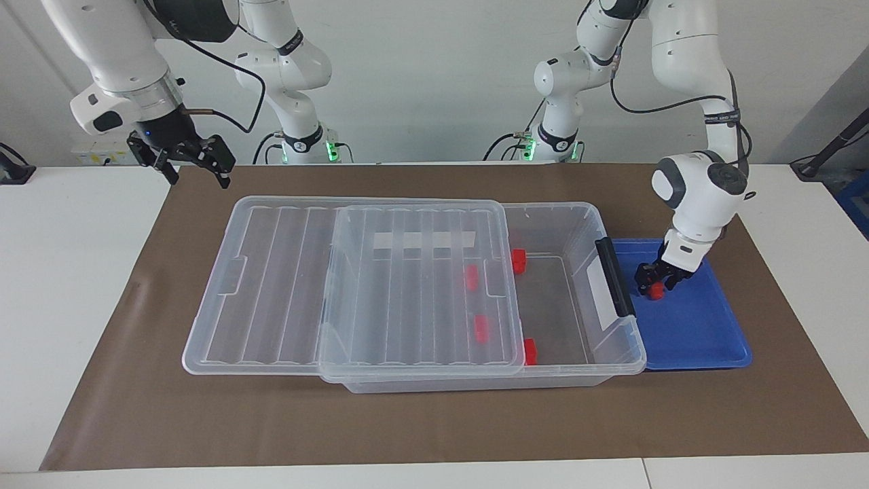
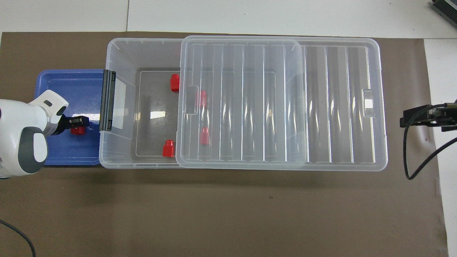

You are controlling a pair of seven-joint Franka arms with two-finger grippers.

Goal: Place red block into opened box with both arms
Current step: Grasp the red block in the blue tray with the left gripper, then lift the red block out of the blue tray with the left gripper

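Brown paper mat (image 1: 434, 421) covers the white worktop, w/ everything set out on it. A large clear plastic storage box (image 1: 584, 212) sits mid-mat. Its ribbed clear lid (image 1: 271, 285) is slid toward the right arm's end, so the end nearest the left arm is open. Four red blocks already lie inside: two in the open part (image 1: 519, 260) (image 1: 529, 351) and two under the lid's edge (image 1: 471, 277) (image 1: 481, 329).

A shallow blue plastic tray (image 1: 699, 333) touches the box at the left arm's end, by the black bar. On it sits the task's thing, a small, bright red block (image 1: 656, 291) of plastic, near the box wall.

Step in hand, as we read it: the pick. The left hand (image 1: 655, 285) is down in the tray, fingers closing in on either side of the red block but not yet pinching it. The block looks to be resting on the tray floor, not lifted yet.

The right hand (image 1: 200, 178) waits up over the mat's edge at the right arm's end, fingers spread, holding nothing.

Next move, in our judgement:
- Finish closing on the block, then lift straight up, high enough to clear the tray lip & the taller box wall w/ its black bar.
- Carry the block over the open part of the box.
- Lower it & let go away from the two blocks lying there and short of the lid's edge.
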